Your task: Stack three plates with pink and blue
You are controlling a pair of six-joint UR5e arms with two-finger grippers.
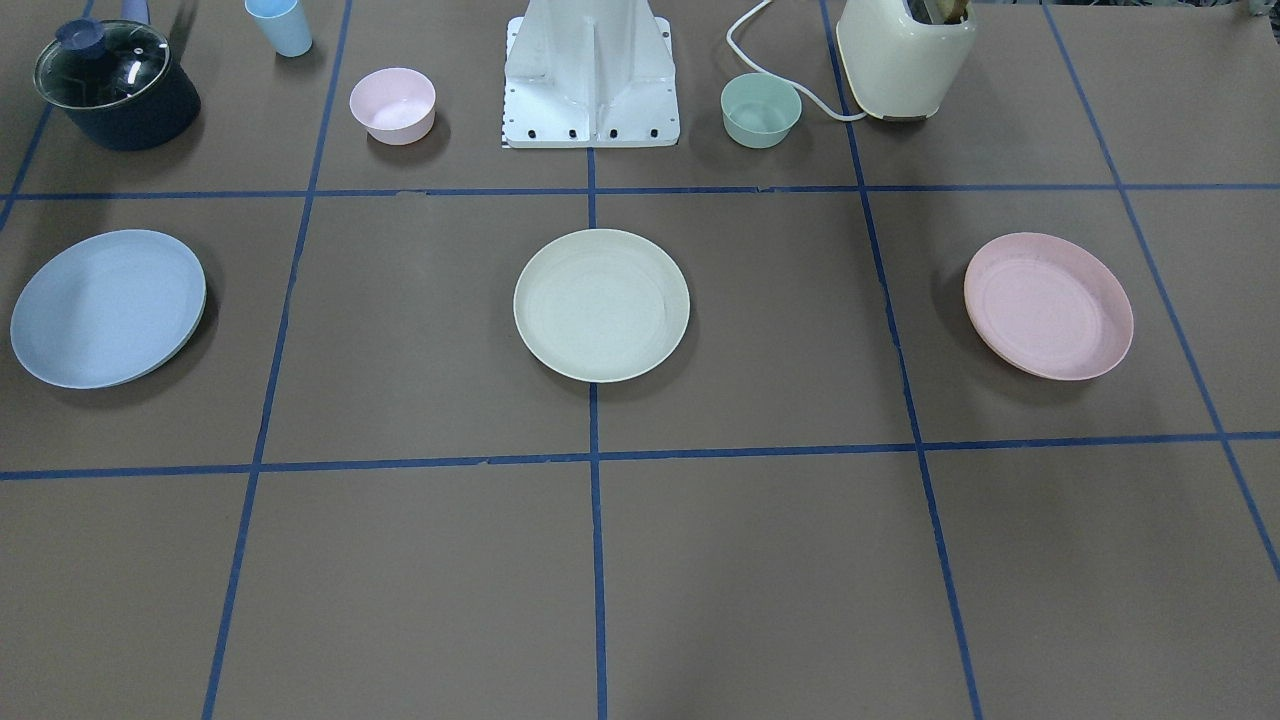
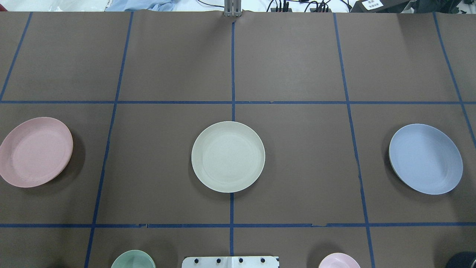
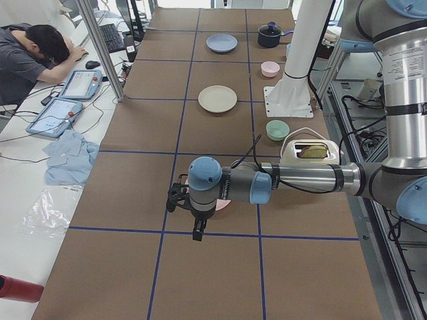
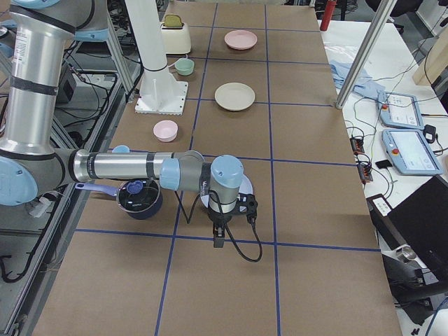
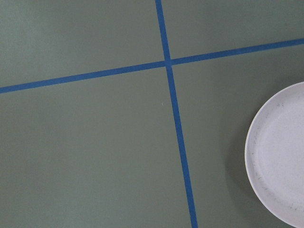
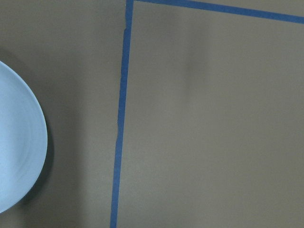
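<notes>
At the counter (image 2: 297, 67) ends, left tool (image 3: 198, 233) hangs by the pink plate (image 2: 35, 152), right tool (image 4: 218, 241) by the blue plate (image 2: 425, 159). Spread or pressed together: cannot tell for either. Overhead: cream plate (image 2: 228, 156) centre, pink at 9 o'clock, blue at 3, well apart, nothing stacked. Likely risks: shallow rim means a thin pinch, so a plate could tilt or slip; arms could clash if both go to centre together.
</notes>
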